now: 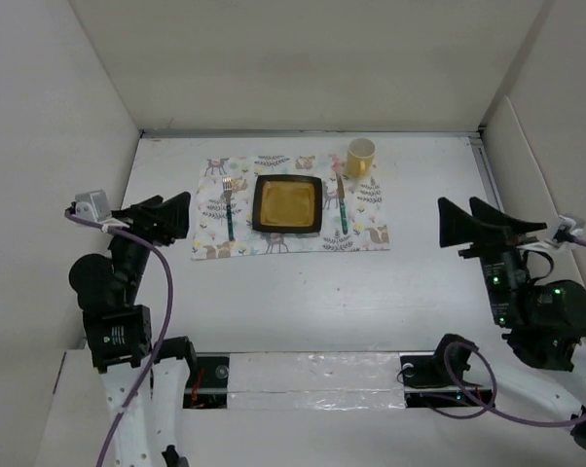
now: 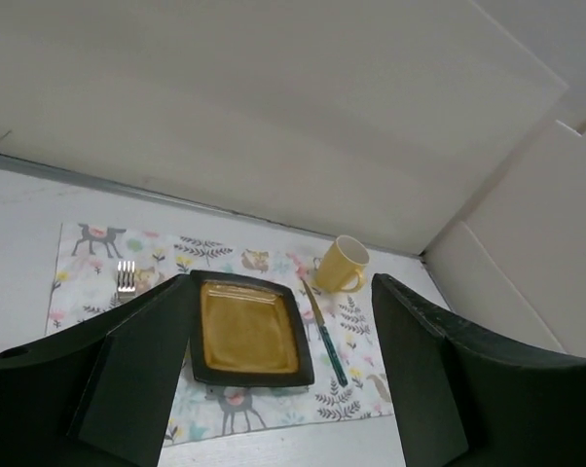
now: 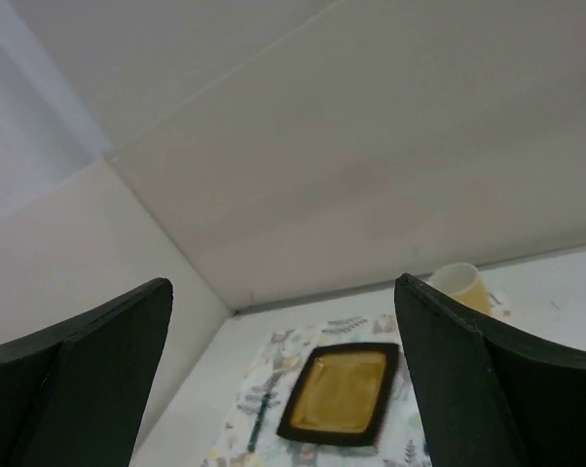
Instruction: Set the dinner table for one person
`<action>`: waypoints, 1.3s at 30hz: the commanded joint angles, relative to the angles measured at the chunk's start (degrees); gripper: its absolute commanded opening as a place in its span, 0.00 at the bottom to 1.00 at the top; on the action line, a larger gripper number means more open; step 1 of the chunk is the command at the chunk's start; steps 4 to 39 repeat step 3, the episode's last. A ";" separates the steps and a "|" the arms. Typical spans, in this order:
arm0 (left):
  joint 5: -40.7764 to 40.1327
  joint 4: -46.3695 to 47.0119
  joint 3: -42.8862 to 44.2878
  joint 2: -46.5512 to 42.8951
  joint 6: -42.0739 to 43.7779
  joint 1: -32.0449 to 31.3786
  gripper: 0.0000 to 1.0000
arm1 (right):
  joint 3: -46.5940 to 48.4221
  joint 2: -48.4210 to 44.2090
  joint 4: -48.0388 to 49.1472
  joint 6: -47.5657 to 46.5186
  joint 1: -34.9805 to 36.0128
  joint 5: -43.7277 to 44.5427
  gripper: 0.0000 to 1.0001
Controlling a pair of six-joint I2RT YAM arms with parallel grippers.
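Observation:
On the white dinner table [image 1: 303, 292] lies a deer-printed mat [image 1: 363, 232]. A black square plate with a yellow centre [image 1: 287, 203] sits in the middle of the mat. A fork [image 1: 229, 206] lies to the left of it and a teal-handled knife [image 1: 341, 202] to the right. A yellow mug [image 1: 360, 156] stands at the mat's far right corner. My left gripper [image 1: 184, 218] hovers open left of the mat, holding nothing. My right gripper [image 1: 456, 209] hovers open to the right, also holding nothing. The left wrist view shows the plate [image 2: 246, 331], knife [image 2: 324, 336] and mug [image 2: 342, 265]. Plate [image 3: 342, 391] and mug [image 3: 460, 284] also appear in the right wrist view.
White panels [image 1: 303, 58] wall the table at the back and on both sides. A taped strip [image 1: 312, 375] runs along the near edge between the arm bases. Purple cables [image 1: 162, 292] hang from both arms.

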 commanded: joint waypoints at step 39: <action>3.82 4.02 -7.47 0.29 -0.72 0.24 0.71 | -5.23 7.62 -4.62 1.73 -2.07 1.15 1.00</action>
